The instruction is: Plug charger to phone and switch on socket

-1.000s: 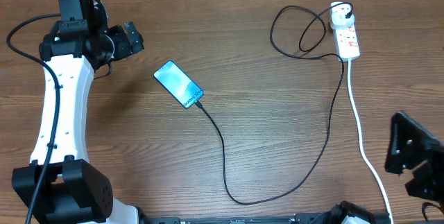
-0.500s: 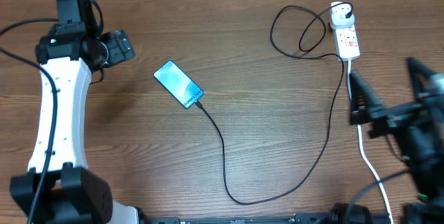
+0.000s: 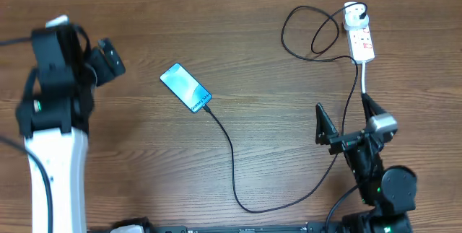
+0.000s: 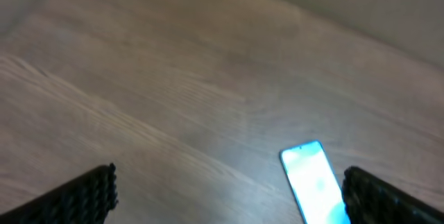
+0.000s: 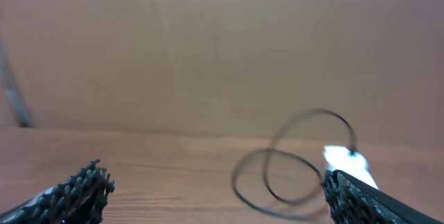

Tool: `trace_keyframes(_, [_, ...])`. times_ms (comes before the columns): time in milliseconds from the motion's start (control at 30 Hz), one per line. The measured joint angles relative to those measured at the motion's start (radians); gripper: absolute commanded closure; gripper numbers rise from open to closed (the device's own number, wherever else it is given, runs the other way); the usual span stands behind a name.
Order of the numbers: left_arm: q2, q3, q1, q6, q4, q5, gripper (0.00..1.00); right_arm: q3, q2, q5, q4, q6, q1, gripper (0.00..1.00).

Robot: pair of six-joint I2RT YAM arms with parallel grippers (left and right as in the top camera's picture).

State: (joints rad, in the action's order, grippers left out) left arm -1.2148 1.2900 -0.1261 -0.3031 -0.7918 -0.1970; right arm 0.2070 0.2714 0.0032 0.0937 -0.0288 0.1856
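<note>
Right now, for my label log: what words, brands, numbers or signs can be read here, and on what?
Nothing can be read for certain.
On the phone screen: small dark text, too small to read overhead and blurred in the left wrist view.
On the socket: no legible marking, too small.

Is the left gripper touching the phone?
Apart. The overhead view shows bare table between the left gripper and the phone.

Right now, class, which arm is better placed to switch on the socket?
The right arm. Its open gripper sits on the same side of the table as the socket and points toward it. The left gripper is on the opposite side, with the phone in between.
</note>
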Motion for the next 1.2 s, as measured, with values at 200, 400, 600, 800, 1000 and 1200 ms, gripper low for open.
trace_keyframes(200, [0.325, -0.374, 0.0, 0.0, 0.261, -0.017, 0.0, -0.135, -0.127, 0.088, -0.007, -0.011, 0.0, 0.0])
trace_keyframes(400, [0.669, -0.673, 0.0, 0.0, 0.402, -0.013, 0.0, -0.188, -0.201, 0.089, -0.115, -0.016, 0.0, 0.0])
trace_keyframes(600, [0.914, -0.899, 0.0, 0.0, 0.473, -0.002, 0.0, -0.189, -0.251, 0.082, -0.174, -0.008, 0.0, 0.0])
trace_keyframes(800, [1.084, -1.038, 0.0, 0.0, 0.511, 0.002, 0.0, -0.189, -0.257, 0.078, -0.175, 0.003, 0.0, 0.0])
trace_keyframes(1000, [1.178, -1.136, 0.0, 0.0, 0.547, 0.003, 0.0, -0.189, -0.257, 0.075, -0.175, 0.003, 0.0, 0.0])
trace_keyframes(1200, [1.199, -1.241, 0.0, -0.001, 0.68, 0.006, 0.0, -0.189, -0.257, 0.074, -0.175, 0.003, -0.002, 0.0])
